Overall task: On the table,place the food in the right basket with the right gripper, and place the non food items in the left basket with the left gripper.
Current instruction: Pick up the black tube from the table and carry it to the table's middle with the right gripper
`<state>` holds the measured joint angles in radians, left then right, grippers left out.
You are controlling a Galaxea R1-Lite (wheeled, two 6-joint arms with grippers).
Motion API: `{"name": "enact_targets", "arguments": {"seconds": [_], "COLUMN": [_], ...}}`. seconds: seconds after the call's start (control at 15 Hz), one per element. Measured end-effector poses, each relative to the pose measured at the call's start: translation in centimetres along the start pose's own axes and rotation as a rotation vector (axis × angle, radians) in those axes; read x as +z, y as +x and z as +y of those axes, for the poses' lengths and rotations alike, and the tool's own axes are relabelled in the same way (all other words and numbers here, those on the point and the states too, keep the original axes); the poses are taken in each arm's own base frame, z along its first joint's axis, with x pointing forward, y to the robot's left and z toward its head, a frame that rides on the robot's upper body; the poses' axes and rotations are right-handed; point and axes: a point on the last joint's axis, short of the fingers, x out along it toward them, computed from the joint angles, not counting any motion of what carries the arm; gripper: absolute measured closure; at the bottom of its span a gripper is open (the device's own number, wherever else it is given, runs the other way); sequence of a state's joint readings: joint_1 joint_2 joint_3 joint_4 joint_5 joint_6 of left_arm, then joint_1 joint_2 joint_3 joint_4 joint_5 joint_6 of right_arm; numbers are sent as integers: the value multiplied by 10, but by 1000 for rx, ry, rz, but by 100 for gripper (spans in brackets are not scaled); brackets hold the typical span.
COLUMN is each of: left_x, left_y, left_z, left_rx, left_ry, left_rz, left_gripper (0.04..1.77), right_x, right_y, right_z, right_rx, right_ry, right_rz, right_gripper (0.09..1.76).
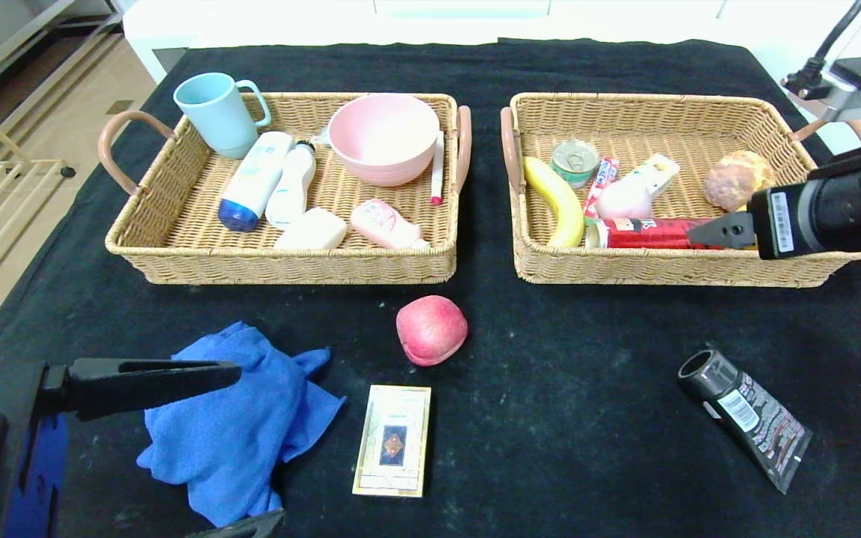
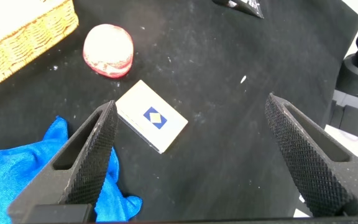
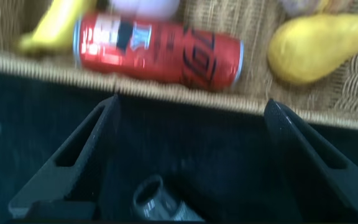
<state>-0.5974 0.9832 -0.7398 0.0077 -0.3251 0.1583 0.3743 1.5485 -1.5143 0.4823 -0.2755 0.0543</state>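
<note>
Hovering with jaws released, right gripper (image 1: 726,230) over near rim of right wicker basket (image 1: 670,267); left gripper (image 2: 188,152) hanging wide-open above blue cloth (image 1: 232,418). Red round peach (image 1: 431,329) sitting on black desk (image 1: 565,418) in front of left basket's right end: risking rolling off under off-centre pinch. Risking snagging basket rim while swinging across.

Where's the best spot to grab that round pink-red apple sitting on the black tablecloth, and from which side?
Grip the round pink-red apple across its widest middle, coming straight down from above with the open right gripper. It sits alone on the black tablecloth, its sides clear, and its rounded shape would probably slip from an off-centre pinch.
</note>
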Motion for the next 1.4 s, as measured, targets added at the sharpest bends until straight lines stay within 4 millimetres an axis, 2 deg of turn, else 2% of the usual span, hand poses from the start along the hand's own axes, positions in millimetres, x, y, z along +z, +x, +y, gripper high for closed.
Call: {"name": "enact_targets", "arguments": {"seconds": [0.2,0.4,0.6,0.93,1.4], "left_x": [-1,-4,-5,-5,-6], "left_y": [1,4,5,6,7], "left_z": [-1,-3,-3,-4,-3], "left_rx": [-8,-18,-7,-10,-12], "left_ry": [0,2,5,5,5], "left_rz": [6,17,23,28,32], "left_gripper": [9,9,9,9,9], "right_x": [-27,-45,-61,-87,-101], "right_y": [-15,-30,-37,-30,-5], "right_z": [-4,-6,-9,-6,-2], "right_rx": [38,146,173,180,169], "right_ry": [-38,-70,-105,-160,-170], "right_rz": [46,69,96,168,193], "right_gripper": [16,15,15,15,15]}}
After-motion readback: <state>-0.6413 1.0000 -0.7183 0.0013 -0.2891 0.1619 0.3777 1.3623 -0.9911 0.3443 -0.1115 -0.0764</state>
